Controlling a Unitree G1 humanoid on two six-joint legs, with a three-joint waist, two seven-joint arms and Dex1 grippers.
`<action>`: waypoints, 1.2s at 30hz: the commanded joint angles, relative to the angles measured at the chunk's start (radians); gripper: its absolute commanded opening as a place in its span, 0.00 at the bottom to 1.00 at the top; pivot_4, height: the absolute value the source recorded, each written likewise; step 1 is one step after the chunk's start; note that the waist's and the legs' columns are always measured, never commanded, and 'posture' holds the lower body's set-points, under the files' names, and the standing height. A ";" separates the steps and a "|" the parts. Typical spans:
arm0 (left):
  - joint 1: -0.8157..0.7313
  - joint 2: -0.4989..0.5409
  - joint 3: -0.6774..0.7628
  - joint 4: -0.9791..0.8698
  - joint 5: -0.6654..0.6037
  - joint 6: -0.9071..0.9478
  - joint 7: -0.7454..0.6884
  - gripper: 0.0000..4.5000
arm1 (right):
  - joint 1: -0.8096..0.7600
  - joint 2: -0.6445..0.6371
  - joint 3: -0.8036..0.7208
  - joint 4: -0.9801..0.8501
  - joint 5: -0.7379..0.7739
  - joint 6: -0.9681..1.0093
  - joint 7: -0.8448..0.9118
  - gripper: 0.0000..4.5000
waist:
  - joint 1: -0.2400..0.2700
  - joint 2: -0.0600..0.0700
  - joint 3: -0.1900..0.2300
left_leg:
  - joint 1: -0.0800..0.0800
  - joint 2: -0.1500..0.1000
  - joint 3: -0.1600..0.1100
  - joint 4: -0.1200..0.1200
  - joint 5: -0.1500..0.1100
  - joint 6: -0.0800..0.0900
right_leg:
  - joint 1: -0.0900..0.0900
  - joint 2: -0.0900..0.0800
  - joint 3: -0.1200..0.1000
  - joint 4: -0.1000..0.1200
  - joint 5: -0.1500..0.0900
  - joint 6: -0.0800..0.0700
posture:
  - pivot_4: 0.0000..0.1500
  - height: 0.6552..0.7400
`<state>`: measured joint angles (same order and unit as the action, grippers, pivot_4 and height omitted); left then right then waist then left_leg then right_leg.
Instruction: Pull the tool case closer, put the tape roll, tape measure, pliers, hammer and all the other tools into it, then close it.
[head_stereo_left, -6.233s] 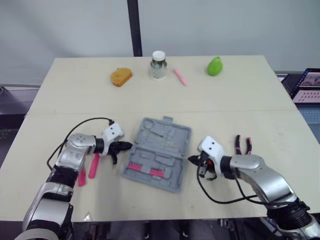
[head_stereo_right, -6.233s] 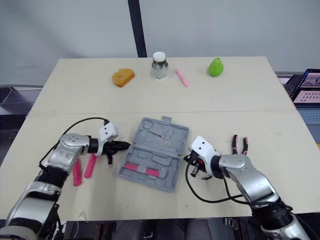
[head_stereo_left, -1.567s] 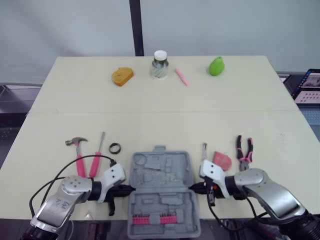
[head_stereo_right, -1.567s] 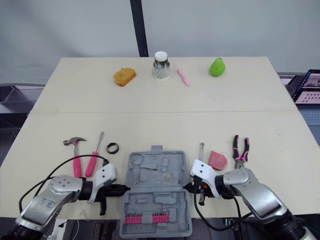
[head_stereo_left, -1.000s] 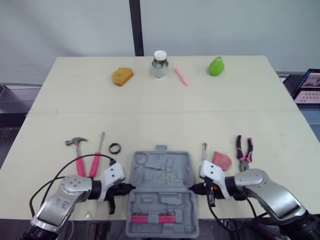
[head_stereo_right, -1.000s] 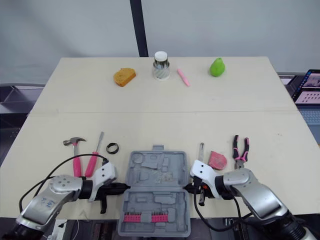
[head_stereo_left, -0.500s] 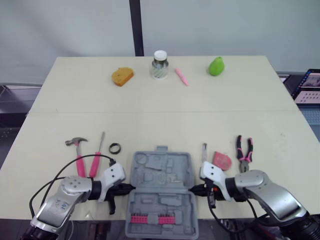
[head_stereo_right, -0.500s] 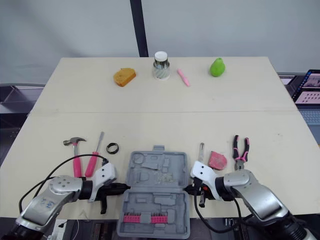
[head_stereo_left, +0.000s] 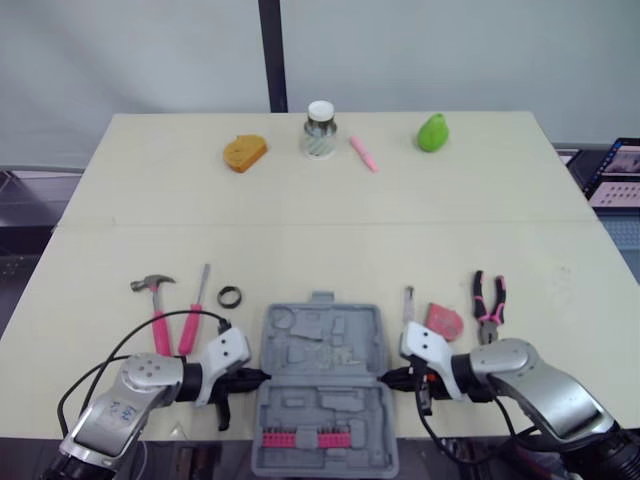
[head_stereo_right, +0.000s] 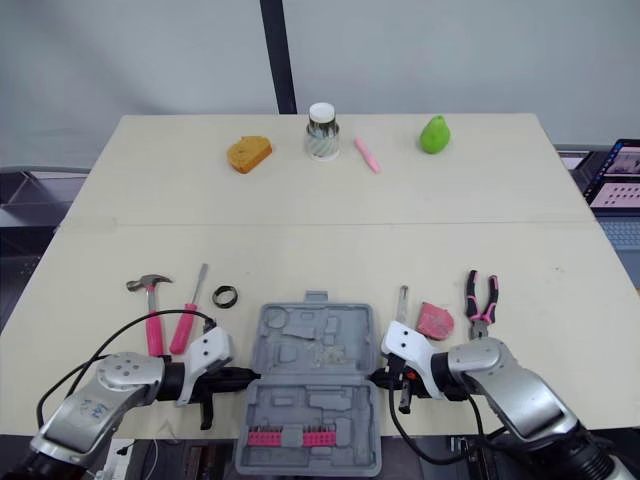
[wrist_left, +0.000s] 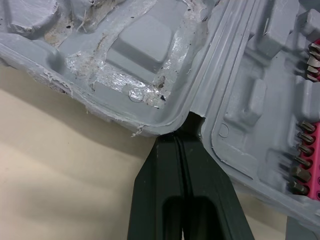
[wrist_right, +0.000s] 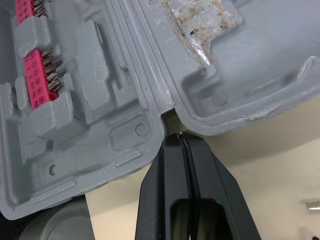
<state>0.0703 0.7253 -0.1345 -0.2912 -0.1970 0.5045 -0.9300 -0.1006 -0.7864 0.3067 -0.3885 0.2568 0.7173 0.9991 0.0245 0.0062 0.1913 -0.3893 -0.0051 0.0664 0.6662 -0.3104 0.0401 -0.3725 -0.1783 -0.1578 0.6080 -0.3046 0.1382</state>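
Left fingers (wrist_left: 167, 172): pressed together, tips at the tool case (head_stereo_left: 322, 350) hinge notch.
Right fingers (wrist_right: 172, 170): likewise, at the opposite hinge end.
Tool case: open, grey, at the worktop (head_stereo_left: 320, 240) near edge, long axis running away from the robot; pink bits (head_stereo_left: 305, 438) in the near half.

Case (head_stereo_left: 322, 385): lies open, its trays free from above; left gripper (head_stereo_left: 260, 377) and right gripper (head_stereo_left: 384, 378) touch its sides at the hinge.
Left side: hammer (head_stereo_left: 155, 305), screwdriver (head_stereo_left: 193, 312) and tape roll (head_stereo_left: 230, 296) lie close together, narrow gaps.
Right side: small metal tool (head_stereo_left: 409, 303), tape measure (head_stereo_left: 444, 322) and pliers (head_stereo_left: 489, 305), likewise crowded.
Table (head_stereo_left: 320, 240) middle: bare.
Far edge: brown bread slice, jar (head_stereo_left: 319, 130), pen (head_stereo_left: 361, 154), green pear (head_stereo_left: 432, 132).
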 joint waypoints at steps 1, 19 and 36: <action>0.021 0.019 0.013 0.000 -0.010 0.001 -0.004 0.00 | 0.006 -0.014 -0.013 -0.012 0.010 -0.012 0.006 0.00 | 0.000 0.000 0.000 | 0.000 0.000 0.000 0.000 0.000 0.000 | 0.000 0.000 0.000 0.000 0.000 0.000 | 1.00 1.00; 0.114 0.050 0.212 -0.042 -0.145 0.053 -0.003 0.00 | 0.055 -0.062 -0.167 0.037 0.120 -0.062 0.076 0.00 | 0.001 0.000 0.000 | 0.000 0.000 0.000 0.000 0.000 0.000 | 0.000 0.000 0.000 0.000 0.000 0.000 | 1.00 1.00; 0.287 -0.022 1.022 0.066 -0.383 0.150 0.174 1.00 | 0.084 -0.155 -0.756 0.684 0.236 -0.256 0.116 0.99 | -0.003 -0.001 0.000 | 0.004 0.000 0.000 -0.001 -0.001 0.001 | 0.005 0.000 -0.001 -0.004 0.000 0.000 | 1.00 1.00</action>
<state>0.3445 0.7078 0.8329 -0.2512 -0.5873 0.6901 -0.7719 0.0012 -0.9343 -0.4123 0.2404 0.5136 0.5182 1.1334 0.0216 0.0056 0.1914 -0.3855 -0.0048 0.0669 0.6654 -0.3117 0.0415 -0.3671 -0.1782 -0.1583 0.6039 -0.3047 0.1379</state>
